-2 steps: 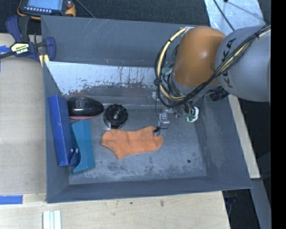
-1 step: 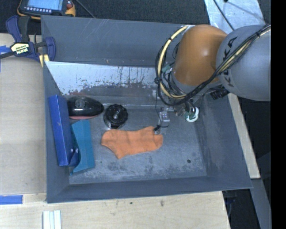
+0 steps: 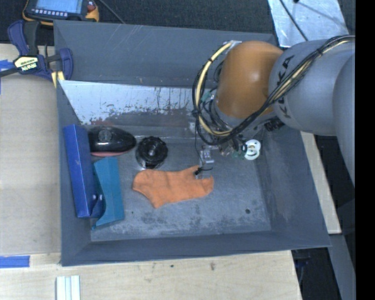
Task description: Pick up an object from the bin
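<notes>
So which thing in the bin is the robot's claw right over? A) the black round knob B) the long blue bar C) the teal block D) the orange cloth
D: the gripper is down at the right end of the orange cloth.

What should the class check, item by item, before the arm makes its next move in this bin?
1. Gripper over a thing: ok, it is at the right end of the orange cloth.
2. Cloth lifted: not ok, it lies flat.
3. Cloth held: cannot tell.
4. Neighbours apart: ok, the black cap sits just behind the cloth, seemingly not touching.
5. Room to the right: ok, bare bin floor there.
6. Blue box and black mouse out of the way: ok, at the left.
</notes>
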Robot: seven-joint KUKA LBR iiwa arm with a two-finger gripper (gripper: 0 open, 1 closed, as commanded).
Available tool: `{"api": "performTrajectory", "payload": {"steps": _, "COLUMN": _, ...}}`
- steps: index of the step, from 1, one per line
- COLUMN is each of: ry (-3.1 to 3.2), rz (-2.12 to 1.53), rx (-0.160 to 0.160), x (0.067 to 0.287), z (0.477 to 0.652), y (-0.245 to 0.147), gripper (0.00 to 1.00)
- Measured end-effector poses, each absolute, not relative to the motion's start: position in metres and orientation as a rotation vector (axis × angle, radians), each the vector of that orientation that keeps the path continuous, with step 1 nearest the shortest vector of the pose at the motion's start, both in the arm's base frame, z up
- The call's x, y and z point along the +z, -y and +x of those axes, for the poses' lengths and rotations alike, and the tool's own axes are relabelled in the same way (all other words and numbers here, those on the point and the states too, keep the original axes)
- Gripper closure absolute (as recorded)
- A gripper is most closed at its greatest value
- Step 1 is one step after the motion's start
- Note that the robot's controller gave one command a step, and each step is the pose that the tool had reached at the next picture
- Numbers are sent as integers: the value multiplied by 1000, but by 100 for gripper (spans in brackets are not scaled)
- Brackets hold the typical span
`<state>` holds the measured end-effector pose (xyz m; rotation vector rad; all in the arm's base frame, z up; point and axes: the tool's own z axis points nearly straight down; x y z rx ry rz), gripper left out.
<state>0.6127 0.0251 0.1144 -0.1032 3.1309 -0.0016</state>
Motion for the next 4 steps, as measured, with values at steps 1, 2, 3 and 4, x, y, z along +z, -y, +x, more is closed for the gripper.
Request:
{"api": "performTrajectory", "payload": {"steps": 1, "ry": -3109, "rz": -440, "rx": 0, "x": 81, "z": 597, "y": -43, "gripper": 0}}
{"api": "performTrajectory", "payload": {"steps": 2, "ry": -3133, "rz": -182, "rx": 1, "x": 71, "z": 578, "y": -58, "gripper": 100}}
{"api": "performTrajectory", "payload": {"steps": 3, "ry": -3133, "rz": -182, "rx": 1, "x": 71, "z": 578, "y": -58, "gripper": 100}}
{"api": "performTrajectory", "payload": {"steps": 4, "ry": -3133, "rz": -181, "rx": 1, "x": 71, "z": 578, "y": -58, "gripper": 100}}
